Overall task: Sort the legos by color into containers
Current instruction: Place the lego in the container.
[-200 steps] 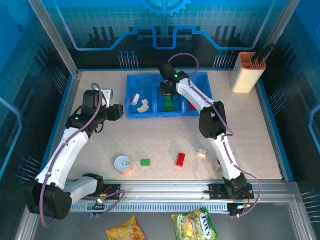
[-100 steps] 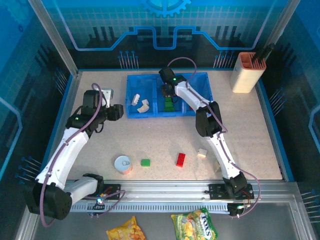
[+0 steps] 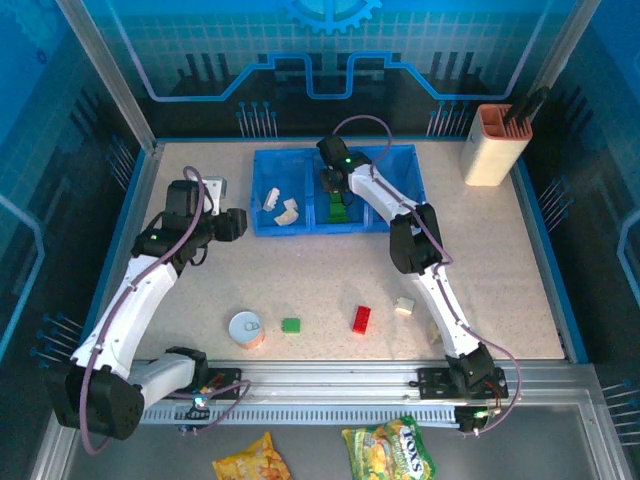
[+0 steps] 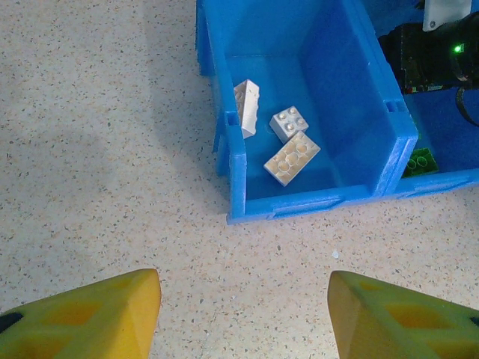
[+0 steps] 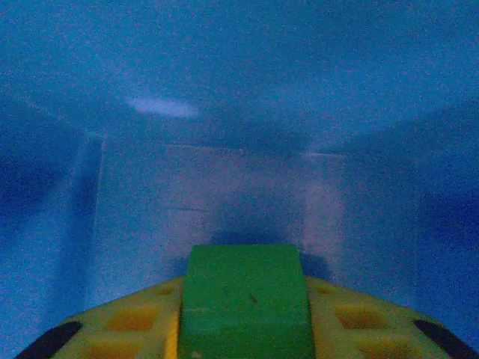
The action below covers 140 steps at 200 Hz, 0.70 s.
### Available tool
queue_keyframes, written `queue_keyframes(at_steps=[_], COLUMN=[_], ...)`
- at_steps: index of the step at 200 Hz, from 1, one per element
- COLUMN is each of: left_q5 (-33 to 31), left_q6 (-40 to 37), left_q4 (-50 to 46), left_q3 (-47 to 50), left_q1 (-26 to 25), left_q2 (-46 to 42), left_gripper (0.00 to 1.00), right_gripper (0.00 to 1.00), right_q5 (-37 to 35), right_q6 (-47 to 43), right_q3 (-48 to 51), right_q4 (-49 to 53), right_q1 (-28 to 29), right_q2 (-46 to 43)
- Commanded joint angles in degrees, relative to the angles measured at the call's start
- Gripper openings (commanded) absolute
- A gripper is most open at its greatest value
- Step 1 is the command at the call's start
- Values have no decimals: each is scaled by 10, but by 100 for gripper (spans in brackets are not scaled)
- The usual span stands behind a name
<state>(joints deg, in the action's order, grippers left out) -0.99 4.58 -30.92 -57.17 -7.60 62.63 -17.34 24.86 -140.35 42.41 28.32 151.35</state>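
The blue three-compartment bin [image 3: 300, 232] stands at the back of the table. My right gripper [image 3: 337, 190] reaches down into its middle compartment, above the green legos [image 3: 341, 210] lying there. In the right wrist view a green lego [image 5: 245, 299] sits snug between the yellow fingers [image 5: 135, 321], close to the bin's blue wall [image 5: 224, 179]. Three cream-white legos [image 4: 292, 157] lie in the left compartment. My left gripper [image 3: 240, 224] hovers open over bare table just left of the bin [image 4: 299, 206], its jaws wide apart and empty. A green lego [image 3: 290, 325], a red lego [image 3: 361, 318] and a cream lego [image 3: 404, 306] lie loose near the front.
A round white-orange tin [image 3: 246, 329] stands beside the loose green lego. A tall beige holder [image 3: 494, 145] is at the back right corner. Snack bags [image 3: 390, 450] lie below the front rail. Raised blue edging borders the table.
My right gripper has shifted a little left and lower into the middle compartment with the green lego. The left arm has stayed still.
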Motion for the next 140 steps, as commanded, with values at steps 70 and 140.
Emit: queue_keyframes(at_steps=[70,140], left_q5=[12,28], left_q6=[11,15], left_q4=[4,-7], left_q3=[4,-1], left_q1=[6,6], left_q2=[-8,4], left_gripper=[62,61], right_gripper=[46,47], right_q5=[-4,47], right_q6=[-11,0], right_q3=[45,124], right_q4=[13,59], right_q1=[16,31], right_q2=[-106,-204])
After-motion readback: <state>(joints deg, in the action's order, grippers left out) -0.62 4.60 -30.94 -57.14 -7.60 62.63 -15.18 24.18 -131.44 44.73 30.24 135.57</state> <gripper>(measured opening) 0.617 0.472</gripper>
